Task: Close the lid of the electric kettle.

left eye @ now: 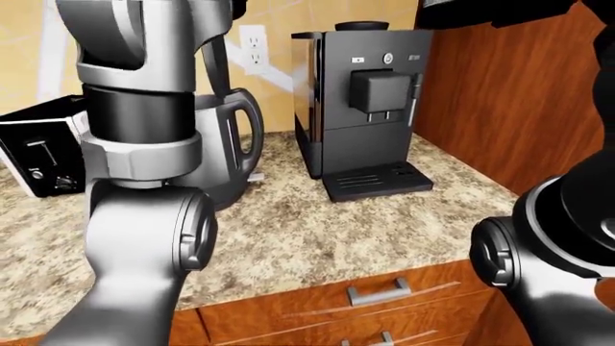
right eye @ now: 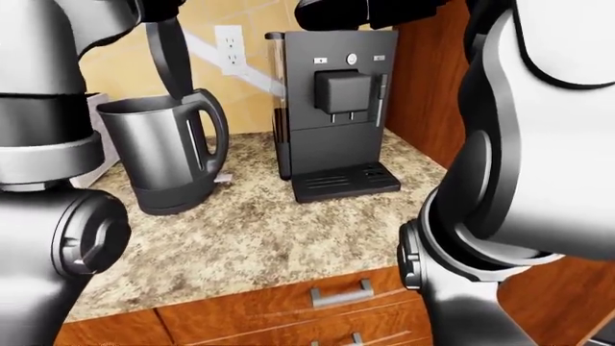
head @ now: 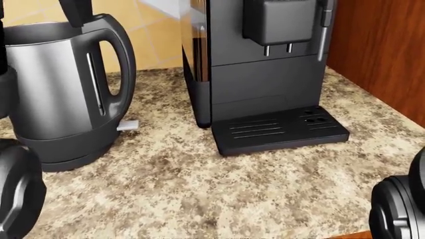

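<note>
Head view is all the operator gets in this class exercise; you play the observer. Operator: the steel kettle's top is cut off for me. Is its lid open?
Observer: Yes. In the right-eye view the black lid stands upright above the silver steel electric kettle.
Operator: What sits left of the kettle?
Observer: A black and silver toaster on the speckled granite counter, seen in the left-eye view.
Operator: Are the hands near the lid?
Observer: The dark left hand is at the lid's top and the right hand is above the coffee machine. Both are cropped by the top edge, so I cannot tell whether they are open or shut.
</note>
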`<state>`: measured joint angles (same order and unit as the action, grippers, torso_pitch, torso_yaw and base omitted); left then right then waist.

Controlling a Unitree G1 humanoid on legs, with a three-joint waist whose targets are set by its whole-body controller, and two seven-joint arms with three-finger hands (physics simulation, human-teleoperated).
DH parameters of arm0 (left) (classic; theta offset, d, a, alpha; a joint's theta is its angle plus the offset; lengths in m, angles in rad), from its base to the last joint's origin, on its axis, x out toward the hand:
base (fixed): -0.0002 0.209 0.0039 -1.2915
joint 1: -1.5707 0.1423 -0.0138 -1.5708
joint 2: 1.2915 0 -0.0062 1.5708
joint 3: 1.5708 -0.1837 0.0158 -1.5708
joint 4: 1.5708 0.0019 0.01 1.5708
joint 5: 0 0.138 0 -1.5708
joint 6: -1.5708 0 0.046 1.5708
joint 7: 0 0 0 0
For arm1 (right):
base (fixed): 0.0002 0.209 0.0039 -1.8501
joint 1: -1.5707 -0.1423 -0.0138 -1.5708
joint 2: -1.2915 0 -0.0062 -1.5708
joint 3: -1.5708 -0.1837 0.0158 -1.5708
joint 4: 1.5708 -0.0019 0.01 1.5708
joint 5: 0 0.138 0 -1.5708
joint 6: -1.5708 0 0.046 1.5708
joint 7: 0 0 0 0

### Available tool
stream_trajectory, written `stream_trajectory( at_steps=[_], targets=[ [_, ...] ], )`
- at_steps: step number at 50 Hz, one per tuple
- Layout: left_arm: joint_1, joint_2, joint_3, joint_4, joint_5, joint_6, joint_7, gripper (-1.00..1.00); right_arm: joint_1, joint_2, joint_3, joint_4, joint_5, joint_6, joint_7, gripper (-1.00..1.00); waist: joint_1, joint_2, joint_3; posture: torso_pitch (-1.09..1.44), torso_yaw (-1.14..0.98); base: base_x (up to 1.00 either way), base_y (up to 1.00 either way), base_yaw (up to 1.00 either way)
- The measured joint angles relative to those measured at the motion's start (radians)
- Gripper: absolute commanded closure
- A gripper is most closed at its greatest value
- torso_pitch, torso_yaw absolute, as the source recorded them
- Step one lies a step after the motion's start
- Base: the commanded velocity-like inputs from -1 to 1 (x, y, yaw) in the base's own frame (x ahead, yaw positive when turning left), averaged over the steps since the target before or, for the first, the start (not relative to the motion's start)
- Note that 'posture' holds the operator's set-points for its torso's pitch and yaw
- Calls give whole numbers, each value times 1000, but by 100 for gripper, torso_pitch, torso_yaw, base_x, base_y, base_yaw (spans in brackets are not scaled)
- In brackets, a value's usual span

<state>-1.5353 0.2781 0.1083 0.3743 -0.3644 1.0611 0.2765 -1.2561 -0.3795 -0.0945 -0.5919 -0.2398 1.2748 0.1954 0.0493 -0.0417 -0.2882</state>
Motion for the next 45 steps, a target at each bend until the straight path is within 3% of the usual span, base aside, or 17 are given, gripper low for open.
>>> stream_trajectory(
  at_steps=[8, 16, 32, 45],
  targets=[
    [-142, -1, -27, 355, 105, -150, -81, -100, 3, 4, 1, 1, -6, -6, 3, -100, -3, -1, 0, -53, 0, 0, 0, 0],
    [-283, -2, -6, 705, 205, -322, -128, -100, 3, 6, 2, 2, -10, -6, 8, -100, -7, -3, -5, -53, 0, 0, 0, 0],
    [-306, -80, 18, 848, 255, -373, -138, -100, 2, 9, -2, 5, -9, -11, 11, -100, -18, -4, -7, -53, 0, 0, 0, 0],
    [-244, -74, 36, 866, 270, -405, -120, -100, 9, 13, 4, 5, -11, -14, 8, -100, -26, 0, -10, -53, 0, 0, 0, 0]
  ],
)
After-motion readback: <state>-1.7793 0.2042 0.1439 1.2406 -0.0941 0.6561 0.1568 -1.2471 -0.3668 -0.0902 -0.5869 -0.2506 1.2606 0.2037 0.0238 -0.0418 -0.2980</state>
